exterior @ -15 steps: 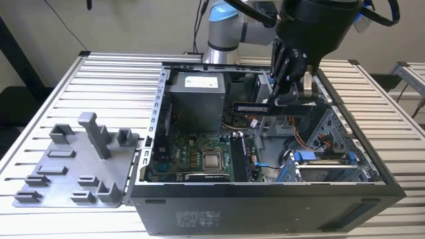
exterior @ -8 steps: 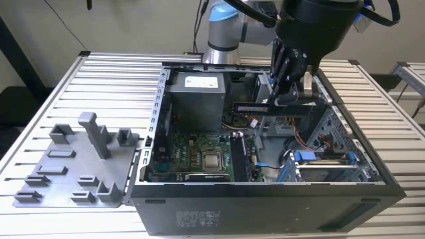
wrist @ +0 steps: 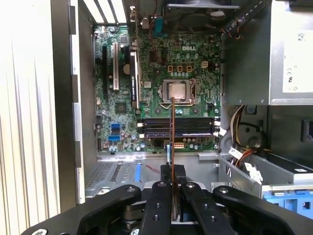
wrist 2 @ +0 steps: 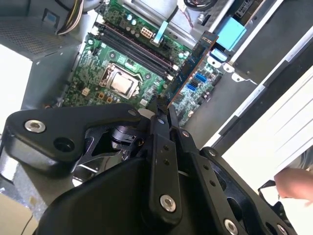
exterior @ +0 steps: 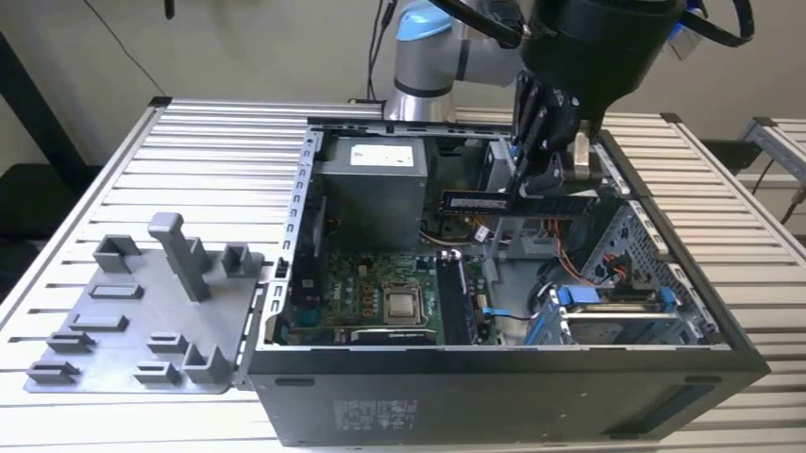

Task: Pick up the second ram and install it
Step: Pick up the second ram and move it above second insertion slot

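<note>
An open computer case [exterior: 504, 387] lay on a slatted table [exterior: 214, 142] with its green motherboard [wrist: 195, 68] exposed directly beneath the arm's gripper [exterior: 550, 179], while a grey fixture plate [exterior: 139, 321] with upright posts sat well off to one side of it, outside the case. The gripper was clamped nearly shut on the second ram [exterior: 516, 201], which hung level in the air just under the hand, clear of the memory slots [wrist: 178, 126] and the square processor [wrist: 176, 90] on the board below.
</note>
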Motion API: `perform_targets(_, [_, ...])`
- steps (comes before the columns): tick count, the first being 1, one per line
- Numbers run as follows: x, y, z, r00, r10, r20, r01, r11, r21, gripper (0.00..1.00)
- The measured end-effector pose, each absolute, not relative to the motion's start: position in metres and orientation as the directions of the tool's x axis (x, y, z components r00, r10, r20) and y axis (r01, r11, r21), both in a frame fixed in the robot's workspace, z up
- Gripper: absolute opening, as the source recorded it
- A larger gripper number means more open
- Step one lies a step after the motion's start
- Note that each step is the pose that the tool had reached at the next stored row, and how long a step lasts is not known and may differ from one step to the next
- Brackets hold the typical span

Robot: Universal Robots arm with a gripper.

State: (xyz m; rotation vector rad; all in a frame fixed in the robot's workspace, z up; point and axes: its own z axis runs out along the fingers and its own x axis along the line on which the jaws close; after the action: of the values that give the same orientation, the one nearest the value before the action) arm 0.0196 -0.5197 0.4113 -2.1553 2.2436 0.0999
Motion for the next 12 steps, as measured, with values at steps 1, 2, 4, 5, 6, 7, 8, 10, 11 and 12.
perform_targets(1, [0.020,-0.518,0.411,-0.041,-0.997,-0.065,-0.999,0.039,0.026,0.14])
perform_targets(2, [0.020,-0.517,0.411,-0.041,-0.997,-0.065,-0.999,0.039,0.026,0.14])
perform_targets(4, [0.020,-0.514,0.411,-0.041,-0.997,-0.065,-0.999,0.039,0.026,0.14])
perform_targets(5, [0.020,-0.513,0.411,-0.041,-0.997,-0.065,-0.999,0.039,0.026,0.14])
perform_targets(6, [0.020,-0.511,0.411,-0.041,-0.997,-0.065,-0.999,0.039,0.026,0.14])
perform_targets(7, [0.020,-0.510,0.411,-0.041,-0.997,-0.065,-0.999,0.039,0.026,0.14])
perform_targets(8, [0.020,-0.508,0.411,-0.041,-0.997,-0.065,-0.999,0.039,0.026,0.14])
perform_targets(10, [0.020,-0.504,0.411,-0.041,-0.997,-0.065,-0.999,0.039,0.026,0.14])
perform_targets(11, [0.020,-0.502,0.411,-0.041,-0.997,-0.065,-0.999,0.039,0.026,0.14])
perform_targets(12, [0.019,-0.500,0.411,-0.041,-0.997,-0.065,-0.999,0.039,0.026,0.14])
